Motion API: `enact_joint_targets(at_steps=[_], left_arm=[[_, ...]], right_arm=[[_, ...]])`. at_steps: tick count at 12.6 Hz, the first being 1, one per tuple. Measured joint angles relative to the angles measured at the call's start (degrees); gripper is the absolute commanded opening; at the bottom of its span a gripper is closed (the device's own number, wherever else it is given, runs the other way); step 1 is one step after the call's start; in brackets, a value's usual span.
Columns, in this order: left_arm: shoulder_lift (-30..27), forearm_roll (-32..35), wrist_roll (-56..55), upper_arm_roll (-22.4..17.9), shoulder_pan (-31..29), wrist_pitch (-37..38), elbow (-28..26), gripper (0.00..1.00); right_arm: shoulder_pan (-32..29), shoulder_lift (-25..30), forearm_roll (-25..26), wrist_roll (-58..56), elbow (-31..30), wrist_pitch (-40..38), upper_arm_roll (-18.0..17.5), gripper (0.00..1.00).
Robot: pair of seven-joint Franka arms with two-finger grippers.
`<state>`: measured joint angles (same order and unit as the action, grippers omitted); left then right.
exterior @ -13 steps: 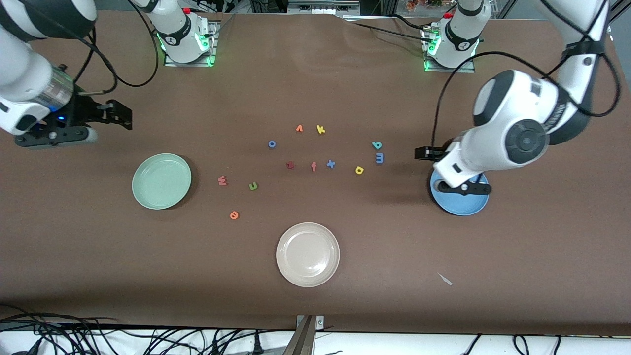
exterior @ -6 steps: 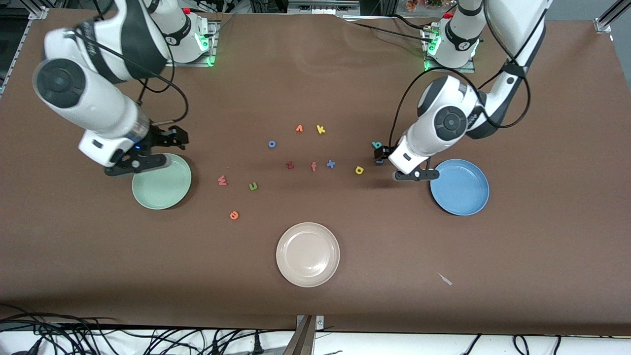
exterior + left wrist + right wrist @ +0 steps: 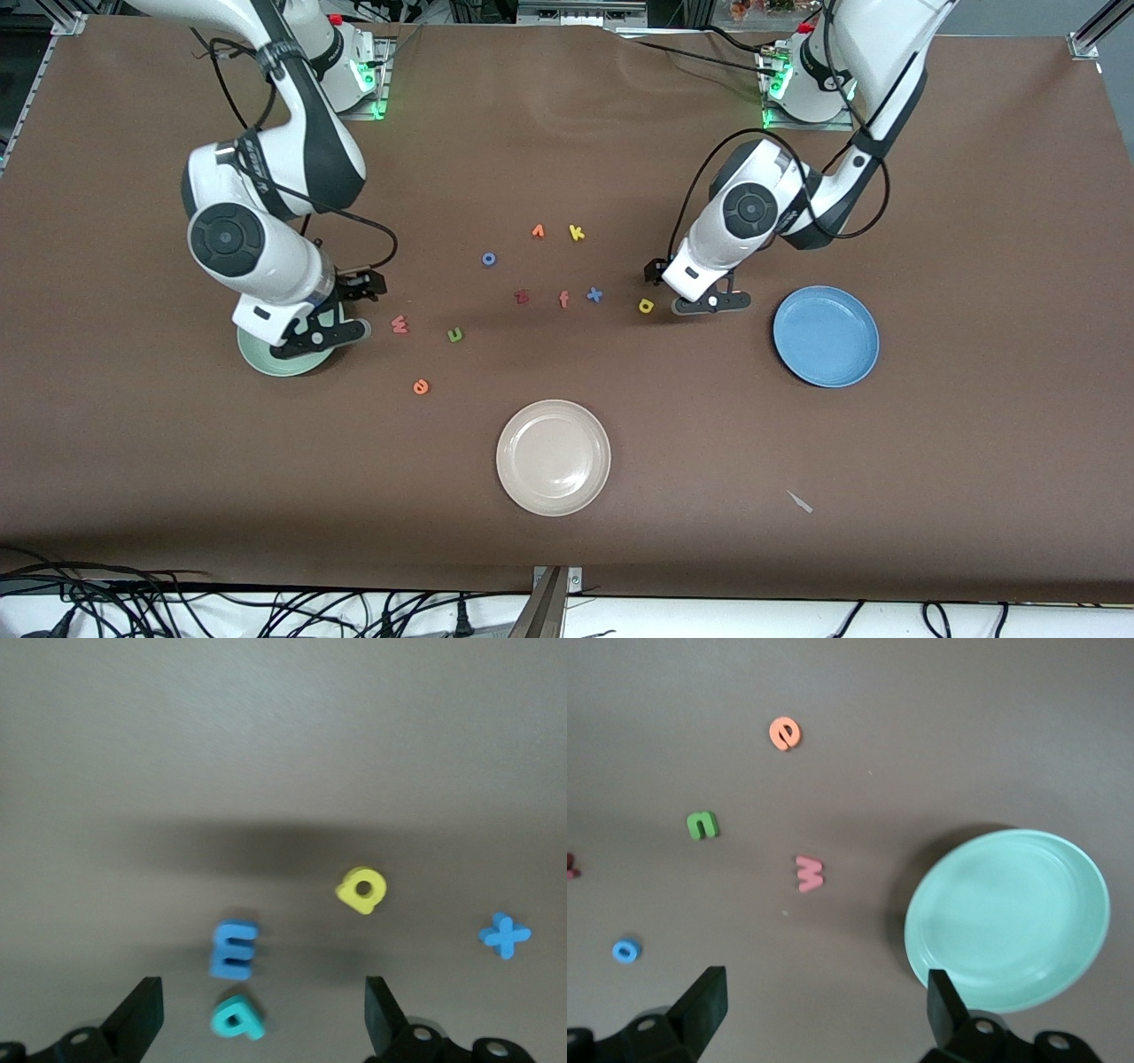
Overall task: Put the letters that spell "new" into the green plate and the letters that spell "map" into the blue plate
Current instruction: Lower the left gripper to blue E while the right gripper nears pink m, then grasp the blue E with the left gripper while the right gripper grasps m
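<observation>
My left gripper hangs with jaws apart and empty over the tabletop. Under it the blue m and teal p lie flat between my fingers, the yellow a just beside, and the blue plate, round and shallow, near toward my left arm's end. My right gripper, jaws also apart and empty, is over the edge of the pale green plate. The salmon w lies just beside it, the olive n and orange e a little farther off. The tabletop is plain brown. A cream plate sits nearest the front camera.
</observation>
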<state>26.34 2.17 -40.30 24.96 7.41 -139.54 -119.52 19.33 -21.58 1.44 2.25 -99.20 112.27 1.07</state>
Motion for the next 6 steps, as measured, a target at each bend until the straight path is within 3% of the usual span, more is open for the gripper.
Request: enact_joint_targets(at_steps=[3,6], left_arm=[[2.63,0.46,-1.13,-0.01,0.84,-1.85,0.01,0.99],[3.62,5.08,-1.31,-0.24,0.47,-1.86,-0.47,0.99]], right_arm=[[0.45,-0.66,-0.02,0.48,-6.36,12.18,0.00,1.00],[0.56,-0.79,-0.02,1.76,-14.53,25.53,-0.19,1.00]])
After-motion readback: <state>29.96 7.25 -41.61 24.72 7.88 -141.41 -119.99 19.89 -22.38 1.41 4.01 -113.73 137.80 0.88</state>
